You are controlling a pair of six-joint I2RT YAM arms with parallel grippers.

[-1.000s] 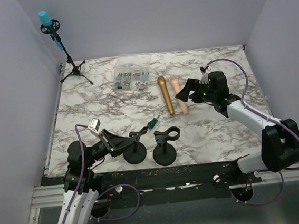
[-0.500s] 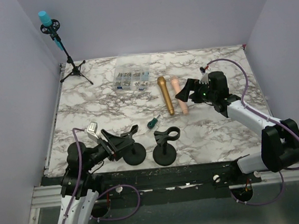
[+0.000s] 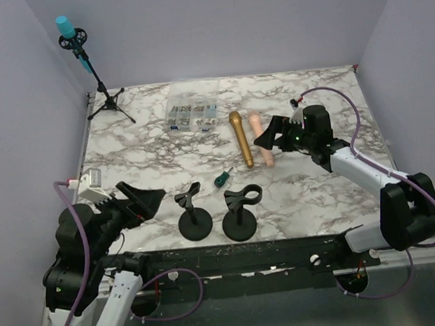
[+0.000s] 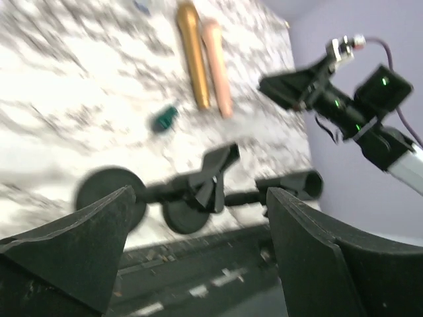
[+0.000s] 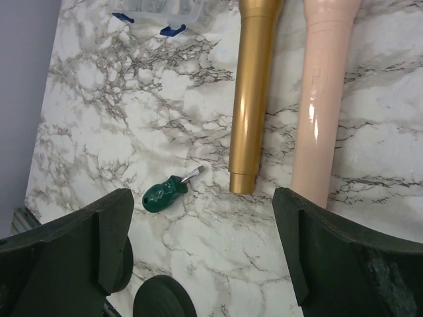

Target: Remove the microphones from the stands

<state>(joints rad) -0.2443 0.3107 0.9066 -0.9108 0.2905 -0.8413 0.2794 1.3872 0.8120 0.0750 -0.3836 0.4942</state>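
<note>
A gold microphone (image 3: 240,138) and a pink microphone (image 3: 262,147) lie side by side on the marble table (image 3: 148,158). Two black desk stands (image 3: 194,215) (image 3: 241,213) stand at the front edge, both clips empty. My left gripper (image 3: 140,201) is open and empty, left of the left stand and clear of it. The blurred left wrist view looks past its jaws at the stand clip (image 4: 211,175). My right gripper (image 3: 269,136) hovers open over the near ends of the gold microphone (image 5: 254,92) and the pink microphone (image 5: 324,99), holding nothing. A blue microphone (image 3: 66,27) sits on a tripod stand (image 3: 102,89) at the back left.
A small green screwdriver (image 3: 219,180) lies between the stands and the microphones. A clear box of small parts (image 3: 190,113) sits at the back centre. Purple walls close the table at left, back and right.
My left gripper has opened off the left desk stand and drawn back to the left and upward. The right arm has not moved.
</note>
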